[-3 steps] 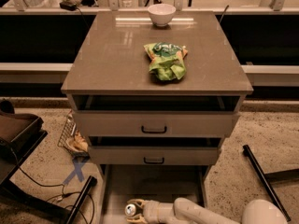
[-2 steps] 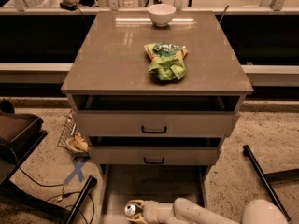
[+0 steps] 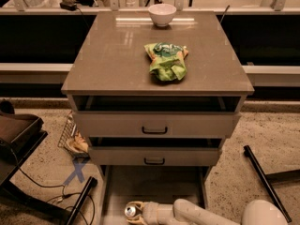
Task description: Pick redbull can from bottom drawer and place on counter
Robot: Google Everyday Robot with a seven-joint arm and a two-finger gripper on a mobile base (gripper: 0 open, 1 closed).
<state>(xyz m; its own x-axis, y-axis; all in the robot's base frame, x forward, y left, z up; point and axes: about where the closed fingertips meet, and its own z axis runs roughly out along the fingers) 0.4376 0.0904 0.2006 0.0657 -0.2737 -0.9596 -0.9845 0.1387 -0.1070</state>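
The redbull can point(image 3: 130, 212) stands in the open bottom drawer point(image 3: 154, 184), near its front left, its shiny top facing up. My gripper point(image 3: 136, 212) is at the bottom edge of the view, inside the drawer, with its fingers around the can. My white arm point(image 3: 197, 213) reaches in from the lower right. The counter point(image 3: 117, 60) is the glossy grey-brown top of the cabinet above.
A green crumpled chip bag point(image 3: 166, 61) lies mid-counter. A white bowl point(image 3: 162, 14) stands at its back edge. The two upper drawers point(image 3: 154, 124) are slightly pulled out above the can. A black chair, cables and a wire basket point(image 3: 70, 135) are at the left.
The gripper and can have stayed almost in place in the bottom drawer; nothing else moved.
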